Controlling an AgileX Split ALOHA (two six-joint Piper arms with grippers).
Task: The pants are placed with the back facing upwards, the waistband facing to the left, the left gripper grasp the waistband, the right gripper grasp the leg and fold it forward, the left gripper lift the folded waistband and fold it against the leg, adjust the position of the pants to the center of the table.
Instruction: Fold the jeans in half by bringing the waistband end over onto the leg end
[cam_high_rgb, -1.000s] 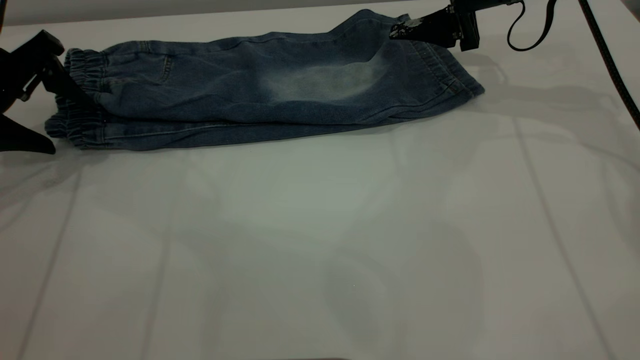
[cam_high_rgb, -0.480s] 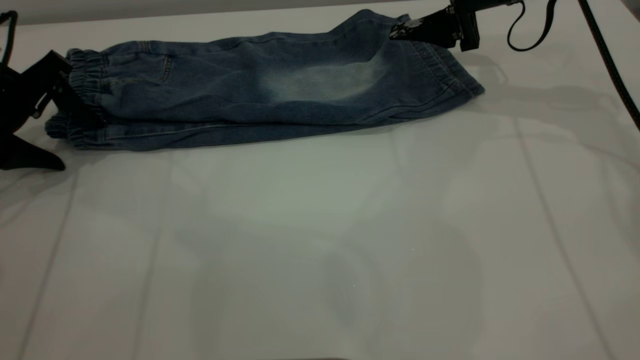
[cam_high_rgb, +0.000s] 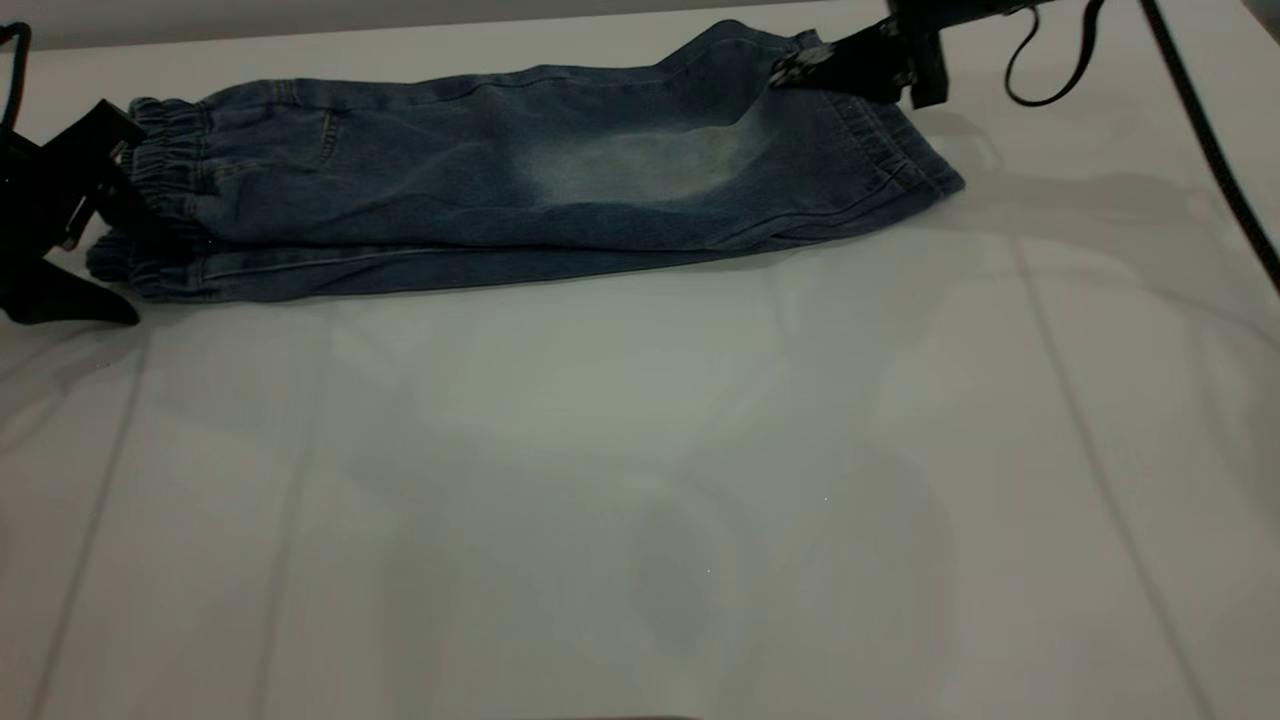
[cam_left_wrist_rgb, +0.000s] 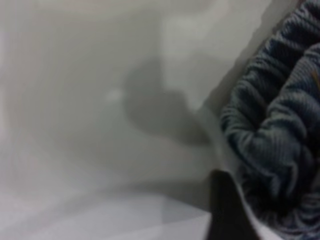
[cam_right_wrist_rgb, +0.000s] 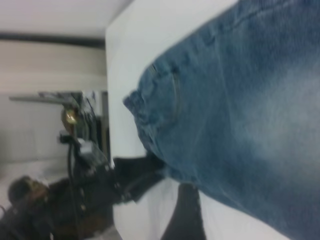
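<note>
The pants (cam_high_rgb: 520, 190) lie folded lengthwise along the far part of the table (cam_high_rgb: 640, 480), with the faded leg (cam_high_rgb: 640, 165) on top. The ruched waistband (cam_high_rgb: 165, 165) points left. My left gripper (cam_high_rgb: 130, 265) is open at the table's left edge. Its upper jaw is against the waistband and its lower jaw rests on the table beside the bottom layer. The left wrist view shows the waistband (cam_left_wrist_rgb: 280, 130) right beside one fingertip (cam_left_wrist_rgb: 225, 210). My right gripper (cam_high_rgb: 810, 62) is at the leg's far edge near the hem (cam_high_rgb: 915, 160), where the denim rises in a ridge.
The near and middle tabletop is bare white surface with faint seams. Black cables (cam_high_rgb: 1210, 130) hang over the far right corner. In the right wrist view, dark gear (cam_right_wrist_rgb: 75, 150) stands beyond the table's edge, past the left gripper (cam_right_wrist_rgb: 135, 180).
My left gripper has slid right, up against the waistband, with its jaws still spread. The right gripper has shifted slightly left at the leg's far edge. The pants have barely moved.
</note>
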